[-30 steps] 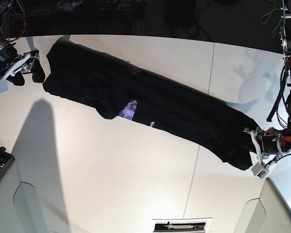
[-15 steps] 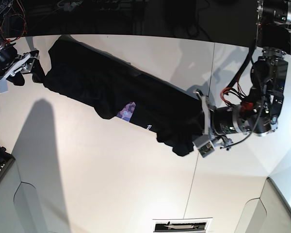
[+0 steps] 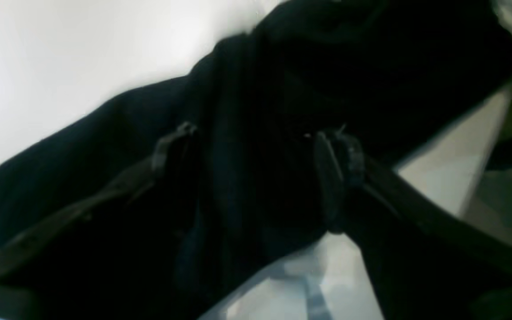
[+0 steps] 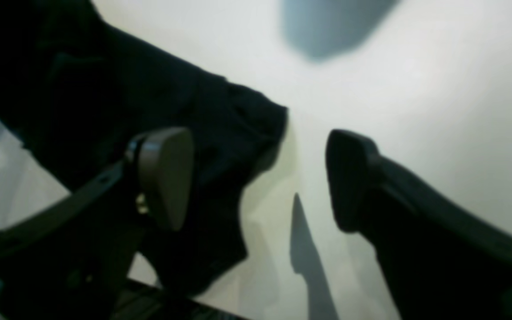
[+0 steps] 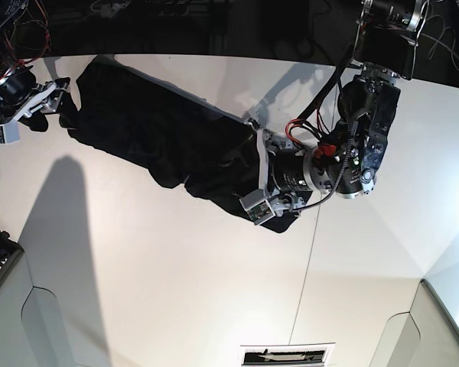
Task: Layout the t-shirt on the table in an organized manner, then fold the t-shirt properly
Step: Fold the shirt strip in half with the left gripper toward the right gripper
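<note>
T-shirt lies bunched diagonally across the table in the base view, its print hidden; the left gripper sits over its folded end, jaw state unclear there. Left wrist view: blurred black fingers spread apart over dark cloth. Right wrist view: the right gripper gapes, released, one finger beside a shirt corner.

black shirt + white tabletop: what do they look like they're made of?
Large black t-shirt: soft matte knit cloth, probably cotton; it sags, creases and folds over itself without any sheen.

Broad white table: rigid, smooth panels, likely laminate or painted board; it takes crisp shadows and a faint gloss, with thin dark seam lines between sections. The exact material can't be confirmed.
</note>
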Controlling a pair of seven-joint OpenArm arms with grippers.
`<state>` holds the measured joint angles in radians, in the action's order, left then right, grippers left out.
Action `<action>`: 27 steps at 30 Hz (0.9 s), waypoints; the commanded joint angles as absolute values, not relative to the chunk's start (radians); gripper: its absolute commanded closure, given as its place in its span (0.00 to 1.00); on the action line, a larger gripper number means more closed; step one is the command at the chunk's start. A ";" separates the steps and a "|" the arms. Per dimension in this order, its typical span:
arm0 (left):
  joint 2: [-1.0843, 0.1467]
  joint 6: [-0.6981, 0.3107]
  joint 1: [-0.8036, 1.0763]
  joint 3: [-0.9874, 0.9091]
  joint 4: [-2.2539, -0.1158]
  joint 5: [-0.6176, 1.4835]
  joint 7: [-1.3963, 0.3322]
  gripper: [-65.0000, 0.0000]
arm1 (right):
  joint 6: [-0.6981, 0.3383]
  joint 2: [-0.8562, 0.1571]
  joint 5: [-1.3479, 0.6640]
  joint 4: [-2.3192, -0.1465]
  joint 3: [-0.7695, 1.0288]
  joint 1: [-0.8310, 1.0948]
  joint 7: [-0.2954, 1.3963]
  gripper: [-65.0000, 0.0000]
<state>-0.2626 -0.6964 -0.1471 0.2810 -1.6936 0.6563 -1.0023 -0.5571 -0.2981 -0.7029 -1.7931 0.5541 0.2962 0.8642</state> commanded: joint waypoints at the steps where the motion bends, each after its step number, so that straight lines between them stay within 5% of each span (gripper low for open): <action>1: -0.263 -0.698 -0.171 0.277 -1.708 0.701 -0.984 0.36 | -0.557 -0.312 -0.719 -1.807 0.561 0.292 0.839 0.31; 12: -0.284 -0.698 -0.168 0.240 -1.708 0.759 -0.995 0.36 | -0.546 -0.303 -0.688 -1.801 0.562 0.294 0.847 0.31; 27: -0.397 -0.698 -0.165 0.117 -1.708 0.759 -0.994 0.36 | -0.547 -0.165 -0.704 -1.684 0.554 0.294 0.833 0.31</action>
